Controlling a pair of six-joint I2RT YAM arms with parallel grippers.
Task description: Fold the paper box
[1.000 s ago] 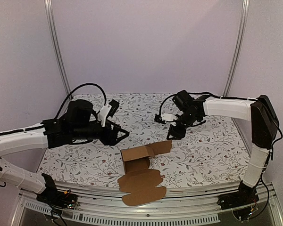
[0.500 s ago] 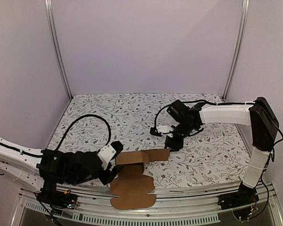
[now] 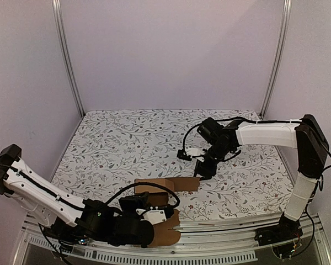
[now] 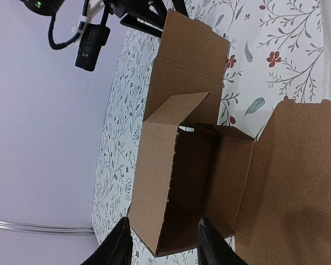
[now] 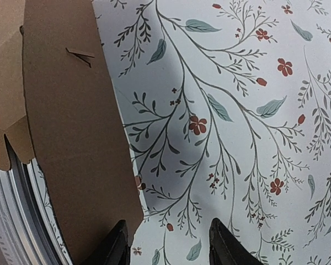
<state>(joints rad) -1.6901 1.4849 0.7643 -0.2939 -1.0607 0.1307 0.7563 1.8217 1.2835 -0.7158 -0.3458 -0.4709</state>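
Left wrist view: paper box (image 4: 193,165) sat near-centre on the tabletop (image 3: 127,143), its nearest corner lined up between my half-spread left jaws. Right jaws, likewise half-spread and empty, hovered at its right flap (image 5: 71,127).

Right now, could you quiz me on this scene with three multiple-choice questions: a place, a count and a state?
1. Where on the flower-patterned table does the plain brown cardboard box sit? A. By the far wall. B. Near the near edge, between the arms. C. In the far left corner.
2. How many robot arms show? A. One. B. Three. C. Two.
3. What state is the box in? A. Open, flaps spread. B. Closed all round. C. Crushed flat.
Answers: 1 B, the overhead view shows it close to the near edge; 2 C, a left arm and a right arm reach in; 3 A, the left wrist view looks into its hollow, one wide flap folded outward.
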